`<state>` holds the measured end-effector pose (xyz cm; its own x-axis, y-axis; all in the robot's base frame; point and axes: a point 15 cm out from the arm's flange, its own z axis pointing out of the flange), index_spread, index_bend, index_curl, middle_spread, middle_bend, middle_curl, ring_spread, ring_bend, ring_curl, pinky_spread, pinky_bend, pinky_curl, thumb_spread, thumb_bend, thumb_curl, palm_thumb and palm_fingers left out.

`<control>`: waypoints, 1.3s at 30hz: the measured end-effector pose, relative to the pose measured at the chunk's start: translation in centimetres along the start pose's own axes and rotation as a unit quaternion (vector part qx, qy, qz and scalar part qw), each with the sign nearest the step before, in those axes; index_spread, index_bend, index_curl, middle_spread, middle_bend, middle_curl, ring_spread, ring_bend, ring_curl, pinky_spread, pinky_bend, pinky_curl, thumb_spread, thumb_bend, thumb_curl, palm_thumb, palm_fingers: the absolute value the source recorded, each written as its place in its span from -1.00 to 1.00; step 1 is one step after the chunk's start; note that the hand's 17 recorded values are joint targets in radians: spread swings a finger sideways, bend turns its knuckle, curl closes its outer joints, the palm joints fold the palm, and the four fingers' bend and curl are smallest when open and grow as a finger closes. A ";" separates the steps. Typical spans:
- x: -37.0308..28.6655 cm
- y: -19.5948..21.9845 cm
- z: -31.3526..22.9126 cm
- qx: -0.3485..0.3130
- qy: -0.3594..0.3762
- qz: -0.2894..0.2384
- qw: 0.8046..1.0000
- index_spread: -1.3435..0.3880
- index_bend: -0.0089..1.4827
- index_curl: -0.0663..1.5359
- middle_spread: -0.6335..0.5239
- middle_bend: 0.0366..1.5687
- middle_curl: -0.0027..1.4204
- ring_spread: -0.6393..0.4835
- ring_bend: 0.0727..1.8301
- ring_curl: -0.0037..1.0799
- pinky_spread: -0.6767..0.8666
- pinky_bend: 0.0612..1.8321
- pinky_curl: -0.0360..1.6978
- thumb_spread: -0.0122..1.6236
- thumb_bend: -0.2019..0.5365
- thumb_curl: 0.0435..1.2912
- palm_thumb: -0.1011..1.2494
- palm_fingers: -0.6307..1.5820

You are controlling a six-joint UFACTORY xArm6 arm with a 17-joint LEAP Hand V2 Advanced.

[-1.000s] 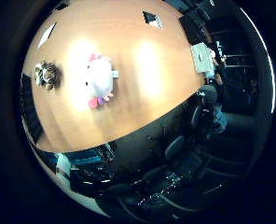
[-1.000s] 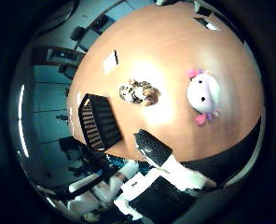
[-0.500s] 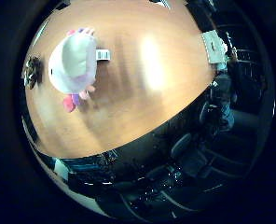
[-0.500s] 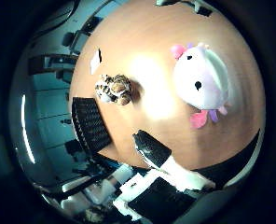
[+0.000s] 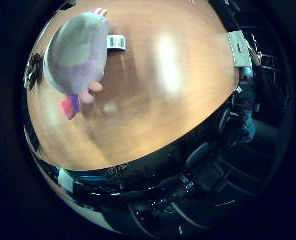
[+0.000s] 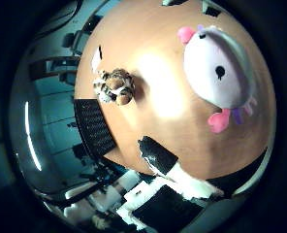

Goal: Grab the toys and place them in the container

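Note:
A white plush toy [image 6: 221, 77] with pink fins and a black dot eye lies on the wooden table [image 6: 158, 53], large in both palm views and close under my hand [image 6: 175, 187]. A small brown-and-white spotted plush toy [image 6: 113, 87] sits on the table beside a black mesh container [image 6: 94, 128] at the table's edge. One black-tipped white finger [image 6: 155, 154] of my hand reaches in over the table, straight and holding nothing.
A small white label tag sticks out from the edge of the white plush. A white card [image 6: 96, 60] lies by the spotted toy. A pale box [image 5: 239, 47] sits at the table's far edge. Dark office chairs [image 5: 203, 155] stand beyond the table edge.
The whole picture has shifted and the white plush has grown much larger in both views: my hand has come down closer over it. The toys themselves have not moved.

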<state>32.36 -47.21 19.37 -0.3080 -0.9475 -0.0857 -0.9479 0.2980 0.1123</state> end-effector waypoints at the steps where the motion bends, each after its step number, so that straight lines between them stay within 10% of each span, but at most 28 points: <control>1: 0.1 -0.1 0.6 -0.003 -0.002 0.000 1.000 0.12 -0.76 -0.54 0.08 -0.80 -0.55 0.45 -0.83 -0.54 0.38 -0.79 -0.60 0.33 -0.52 -0.64 -0.13 -0.25; 15: 0.3 -1.8 5.1 -0.018 0.003 -0.007 1.000 0.13 -0.79 -0.57 0.06 -0.78 -0.54 0.41 -0.76 -0.50 0.38 -0.76 -0.60 0.29 -0.46 -0.58 0.10 -0.16; 20: 1.2 -1.2 5.2 -0.040 0.033 -0.008 0.999 0.11 -0.81 -0.64 -0.30 -0.53 -0.44 -0.22 -0.35 -0.37 -0.07 -0.49 -0.56 0.22 -0.47 -0.51 0.40 0.37; 24: 1.3 -1.4 4.6 -0.041 0.048 -0.011 0.998 0.00 -0.37 -0.40 -0.48 -0.03 -0.14 -0.43 0.00 -0.05 -0.56 -0.11 -0.36 0.18 -0.48 -0.48 0.54 0.73; 31: 0.5 -0.6 0.5 -0.031 0.056 -0.014 0.998 0.10 0.27 0.02 -0.38 0.44 0.18 -0.34 0.39 0.26 -0.50 0.24 -0.10 0.22 -0.46 -0.36 0.72 0.56; 39: -4.9 2.1 -9.5 -0.021 0.068 -0.037 0.997 0.16 0.36 0.22 -0.29 0.59 0.32 -0.32 0.48 0.40 -0.45 0.30 0.09 0.13 -0.49 -0.14 0.78 0.45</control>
<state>32.69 -43.03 29.44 -0.2201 -0.9747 0.0395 -0.9627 0.2236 0.1523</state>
